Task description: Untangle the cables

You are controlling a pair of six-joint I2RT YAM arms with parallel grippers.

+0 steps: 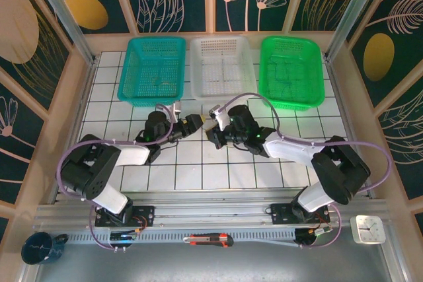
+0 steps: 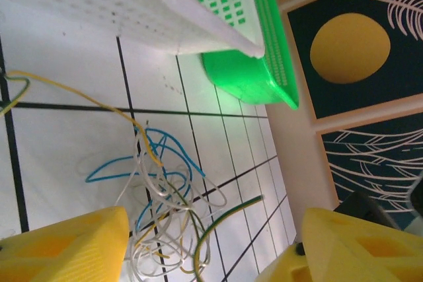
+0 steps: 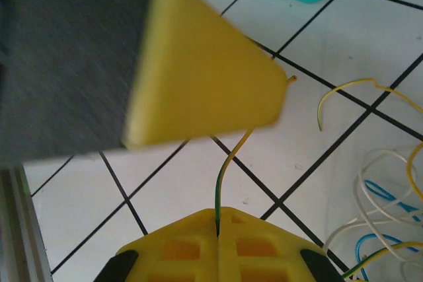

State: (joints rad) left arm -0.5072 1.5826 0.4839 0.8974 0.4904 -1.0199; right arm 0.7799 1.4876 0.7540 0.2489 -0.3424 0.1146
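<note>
Three baskets are lining the far edge of the table (image 1: 198,170), L to R: teal basket (image 1: 153,70) nr the far-left corner, white basket (image 1: 221,65) at mid-edge, green basket (image 1: 291,70) nr the far-right corner. Just in front of the white one, I'm seeing both arms meeting over the table's ctr.

The left gripper (image 1: 192,123) is pointing right w/ its jaws standing well apart. On its wrist cam the yellow fingers (image 2: 66,246) are flanking the cables (image 2: 165,203) w/o pinching any that I can make out.

The bundle is lying on the tiles btwn it and the right gripper (image 1: 216,113), loosely looped. The blue cable (image 2: 168,146) is arcing out of the heap, the whitish cable (image 2: 155,209) is coiling in several small loops, and the yellow-green cable (image 2: 221,219) is curving across them.

The right gripper is facing left, jaws pressed together and pinching the yellow-green cable. That wire is rising from the seam btwn its fingers and disappearing behind a left finger (image 3: 198,70).

Along the near edge, on the ledge by the arm bases, a mug (image 1: 41,247) is sitting nr the near-left corner, a box cutter (image 1: 210,240) at mid, and a clock (image 1: 368,228) nr the near-right corner.
</note>
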